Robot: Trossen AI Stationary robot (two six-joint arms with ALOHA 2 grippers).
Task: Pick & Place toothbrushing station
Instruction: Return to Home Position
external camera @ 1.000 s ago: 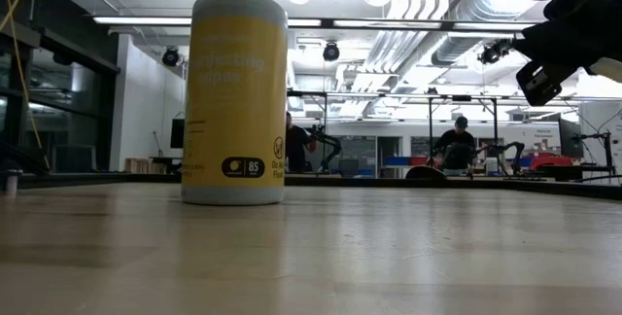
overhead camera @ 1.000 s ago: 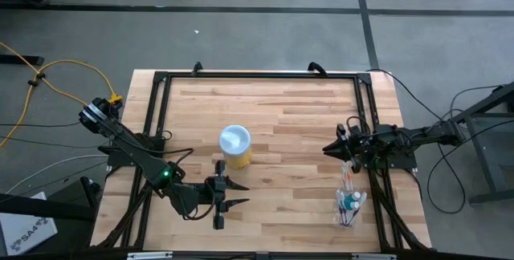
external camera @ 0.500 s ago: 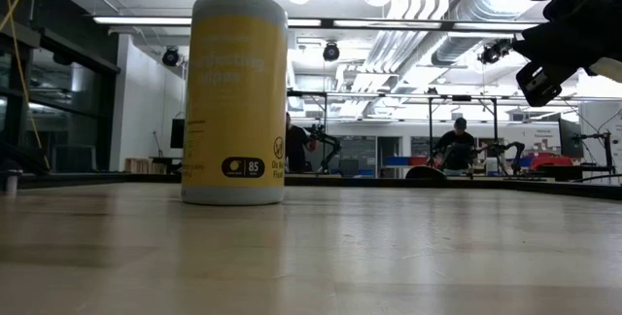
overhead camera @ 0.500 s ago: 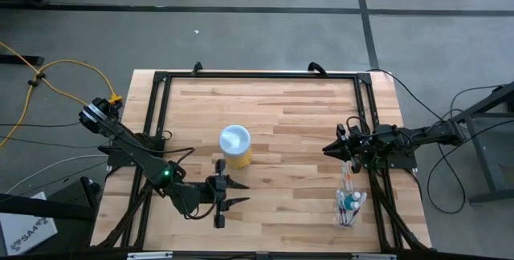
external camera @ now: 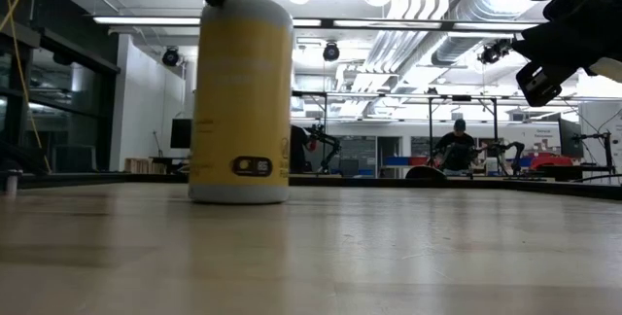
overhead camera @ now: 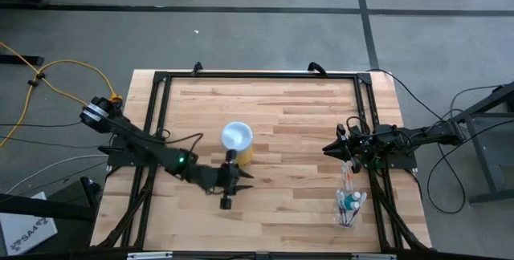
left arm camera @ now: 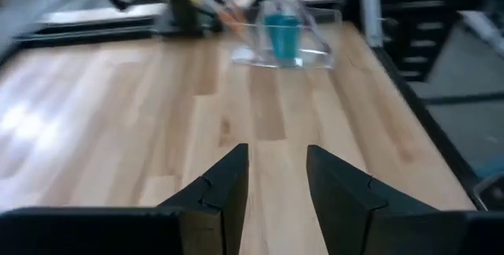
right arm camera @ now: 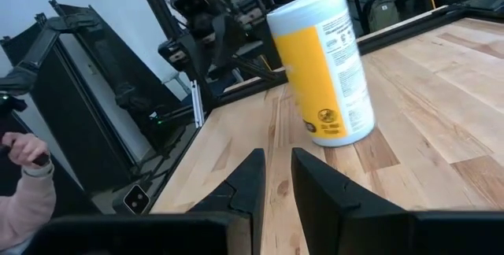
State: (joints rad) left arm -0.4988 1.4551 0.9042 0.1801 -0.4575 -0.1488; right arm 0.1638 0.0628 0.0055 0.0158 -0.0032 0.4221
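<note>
The toothbrushing station (overhead camera: 349, 200) lies near the table's right edge. It is a clear holder (left arm camera: 283, 38) with teal pieces and thin toothbrushes (overhead camera: 349, 178) sticking out toward the far side. My left gripper (overhead camera: 244, 181) is open and hangs just near of a yellow canister (overhead camera: 237, 141). Its fingers (left arm camera: 228, 188) point across bare wood toward the station with nothing between them. My right gripper (overhead camera: 328, 149) waits at the right, far of the station, with its fingers a narrow gap apart (right arm camera: 277, 160). My left gripper stands close against the near side of the yellow canister (external camera: 241, 101). Whether its body touches the canister I cannot tell. Its fingers hold nothing.
The yellow canister (right arm camera: 323, 66) stands upright on its base at the table's middle, between the left arm and the far side. Black frame rails run along the table's edges (overhead camera: 257, 74). Bare wood lies between canister and station. A person's hand in a pink sleeve (right arm camera: 27, 168) shows beyond the table.
My left gripper has swung toward the table's right and far side, closer to the canister, and has come down a little. It stays open. The canister has shifted slightly to the right and turned about on its base. The station has not moved.
</note>
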